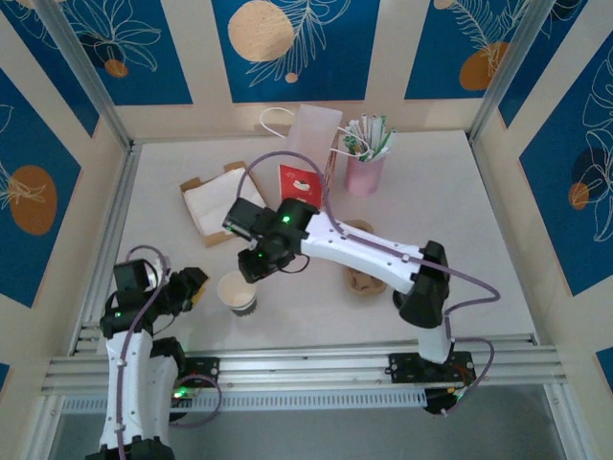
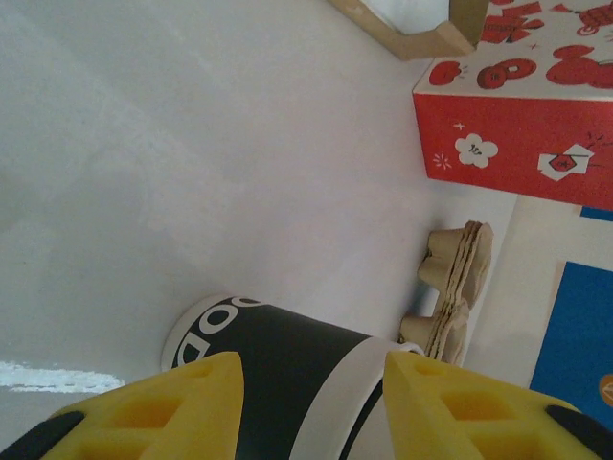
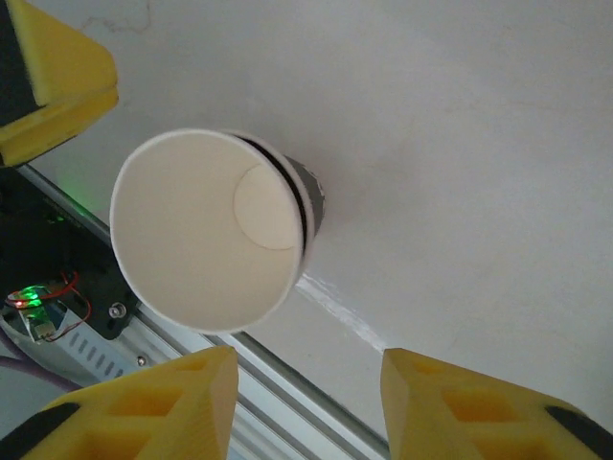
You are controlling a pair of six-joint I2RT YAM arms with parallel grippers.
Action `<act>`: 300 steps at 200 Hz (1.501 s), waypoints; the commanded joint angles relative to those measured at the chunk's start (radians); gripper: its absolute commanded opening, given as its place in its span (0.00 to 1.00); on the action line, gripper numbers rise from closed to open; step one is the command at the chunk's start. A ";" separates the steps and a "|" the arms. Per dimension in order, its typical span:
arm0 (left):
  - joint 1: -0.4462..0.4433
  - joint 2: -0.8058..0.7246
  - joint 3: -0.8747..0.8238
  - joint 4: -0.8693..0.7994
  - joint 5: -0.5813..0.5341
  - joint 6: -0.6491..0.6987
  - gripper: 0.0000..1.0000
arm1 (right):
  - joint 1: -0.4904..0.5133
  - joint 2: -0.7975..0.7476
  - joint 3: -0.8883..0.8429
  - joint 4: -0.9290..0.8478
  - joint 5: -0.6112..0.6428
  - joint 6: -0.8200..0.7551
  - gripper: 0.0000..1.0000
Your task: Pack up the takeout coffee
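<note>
the paper cup (image 1: pixel 237 291) is found upright on the near left part of the tabletop (image 1: pixel 460 211), with its mouth up, so its long axis is taken as vertical. seen from the right wrist, it is empty and no lid is fitted.

the left fingers (image 2: pixel 182 407) are held just to the left of the cup, at about the height of its rim. in the left wrist view the cup is laid across the frame, base toward one finger and white rim toward the other. from this it is judged that the wrist is rolled and the gap is lined up along the cup's height rather than across it. these fingers are parted and nothing is clasped; a sliver of tabletop is seen between them and the cup.

the right fingers (image 3: pixel 134 402) are hung above the cup, on its far side, spread apart with nothing between them. the left arm is judged the nearer for a side grip, the right for a grip on the rim.

a pulp cup carrier (image 1: pixel 362 273) is placed well to the right of the cup, and a red and white paper bag (image 1: pixel 314 134) at the far edge. the tabletop is smooth and white. the space is closed in by blue patterned panels.
</note>
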 commanded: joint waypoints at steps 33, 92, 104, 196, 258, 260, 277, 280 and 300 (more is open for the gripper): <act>0.013 -0.011 -0.012 0.009 0.046 0.016 0.42 | 0.028 0.157 0.184 -0.181 0.075 0.002 0.35; 0.011 -0.013 -0.013 0.017 0.051 0.018 0.42 | 0.029 0.207 0.205 -0.184 0.070 0.004 0.32; 0.013 -0.013 -0.015 0.019 0.051 0.018 0.42 | 0.029 0.213 0.206 -0.180 0.063 0.003 0.31; 0.013 -0.012 -0.015 0.020 0.051 0.018 0.42 | 0.028 0.244 0.209 -0.162 0.018 -0.004 0.26; 0.012 -0.013 -0.015 0.020 0.053 0.018 0.42 | 0.027 0.254 0.219 -0.163 0.012 -0.003 0.16; 0.013 -0.013 -0.015 0.020 0.054 0.018 0.42 | 0.027 0.255 0.219 -0.163 0.011 -0.003 0.16; 0.011 -0.013 -0.015 0.021 0.054 0.018 0.42 | 0.025 0.255 0.223 -0.169 0.016 0.000 0.12; 0.012 -0.012 -0.015 0.022 0.054 0.018 0.42 | 0.025 0.255 0.223 -0.169 0.018 0.001 0.12; 0.011 -0.013 -0.015 0.023 0.057 0.019 0.41 | 0.018 0.253 0.236 -0.178 0.027 0.005 0.07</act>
